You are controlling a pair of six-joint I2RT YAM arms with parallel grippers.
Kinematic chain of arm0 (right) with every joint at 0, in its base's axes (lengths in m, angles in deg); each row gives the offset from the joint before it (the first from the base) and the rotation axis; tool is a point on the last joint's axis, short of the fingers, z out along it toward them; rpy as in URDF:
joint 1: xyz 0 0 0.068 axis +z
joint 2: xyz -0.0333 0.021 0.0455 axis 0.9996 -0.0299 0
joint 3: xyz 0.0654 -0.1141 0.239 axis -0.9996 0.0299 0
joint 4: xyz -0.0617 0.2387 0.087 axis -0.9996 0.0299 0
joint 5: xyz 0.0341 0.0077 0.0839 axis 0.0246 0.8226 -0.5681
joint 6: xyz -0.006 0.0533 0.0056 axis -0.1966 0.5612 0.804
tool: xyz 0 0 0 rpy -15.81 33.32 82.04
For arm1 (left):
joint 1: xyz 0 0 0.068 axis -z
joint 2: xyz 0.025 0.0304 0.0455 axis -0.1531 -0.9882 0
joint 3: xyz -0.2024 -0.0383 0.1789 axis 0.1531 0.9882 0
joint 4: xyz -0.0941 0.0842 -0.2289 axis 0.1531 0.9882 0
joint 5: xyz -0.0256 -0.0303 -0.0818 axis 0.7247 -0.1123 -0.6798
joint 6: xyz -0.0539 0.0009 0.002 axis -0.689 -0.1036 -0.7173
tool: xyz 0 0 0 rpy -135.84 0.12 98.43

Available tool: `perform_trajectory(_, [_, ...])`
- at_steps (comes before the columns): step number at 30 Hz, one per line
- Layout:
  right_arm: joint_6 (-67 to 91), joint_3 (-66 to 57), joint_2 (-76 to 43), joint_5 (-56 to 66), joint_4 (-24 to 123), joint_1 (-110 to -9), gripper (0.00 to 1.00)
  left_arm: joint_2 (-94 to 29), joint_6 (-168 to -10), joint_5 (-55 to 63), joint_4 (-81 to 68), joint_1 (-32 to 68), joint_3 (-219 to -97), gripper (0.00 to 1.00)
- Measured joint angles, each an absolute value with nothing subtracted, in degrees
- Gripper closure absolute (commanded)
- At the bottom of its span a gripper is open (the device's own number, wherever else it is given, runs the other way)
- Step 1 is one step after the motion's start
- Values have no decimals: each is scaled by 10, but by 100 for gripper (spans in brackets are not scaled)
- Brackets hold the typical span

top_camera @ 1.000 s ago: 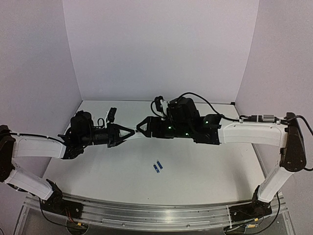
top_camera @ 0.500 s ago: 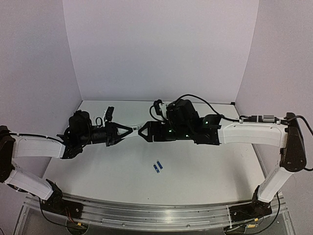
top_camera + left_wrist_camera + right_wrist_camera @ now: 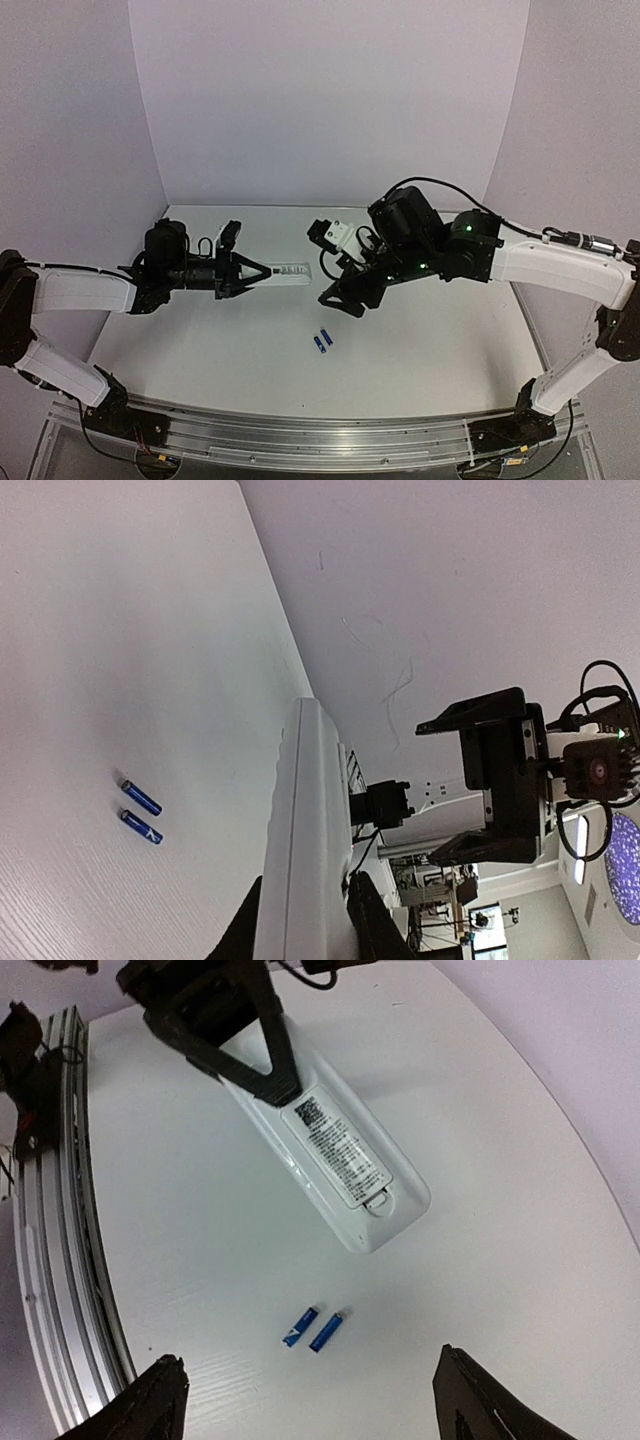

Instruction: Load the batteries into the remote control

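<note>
Fingers [image 3: 265,1055] of the left gripper [image 3: 266,271] are clamped tight on one end of the remote [image 3: 290,270], which points toward 3 o'clock with its labelled back facing up in the right wrist view. At 4 o'clock of the remote's free end, apart from it, the right gripper [image 3: 338,300] hangs with its fingers [image 3: 155,1400] spread wide, holding nothing. Both batteries [image 3: 322,341] lie side by side on the table [image 3: 430,350], at 5 o'clock of that free end.
</note>
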State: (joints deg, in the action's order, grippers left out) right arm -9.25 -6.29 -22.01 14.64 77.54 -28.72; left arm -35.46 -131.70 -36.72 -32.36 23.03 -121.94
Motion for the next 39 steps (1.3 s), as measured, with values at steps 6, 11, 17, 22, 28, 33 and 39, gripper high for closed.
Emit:
perform_trajectory(6, [-193,-90,-226,120,860,-287,22,-390,-1304,-452,-288,230,-1236,100])
perform_trajectory(11, [-225,-134,-271,104,879,-287,23,-400,-1276,-482,-228,230,-1256,100])
perform_trajectory(17, [-231,-190,-344,86,888,-286,26,-400,-1243,-485,-185,232,-1276,100])
perform_trajectory(22, [-232,-227,-384,77,890,-286,29,-400,-1226,-485,-160,234,-1276,100])
perform_trajectory(28, [-232,-245,-409,75,890,-285,34,-396,-1220,-483,-144,235,-1276,100])
perform_trajectory(33, [-230,-252,-420,75,892,-285,35,-394,-1220,-479,-133,236,-1276,100])
perform_trajectory(39, [-228,-260,-431,76,893,-282,39,-394,-1225,-477,-133,238,-1276,100])
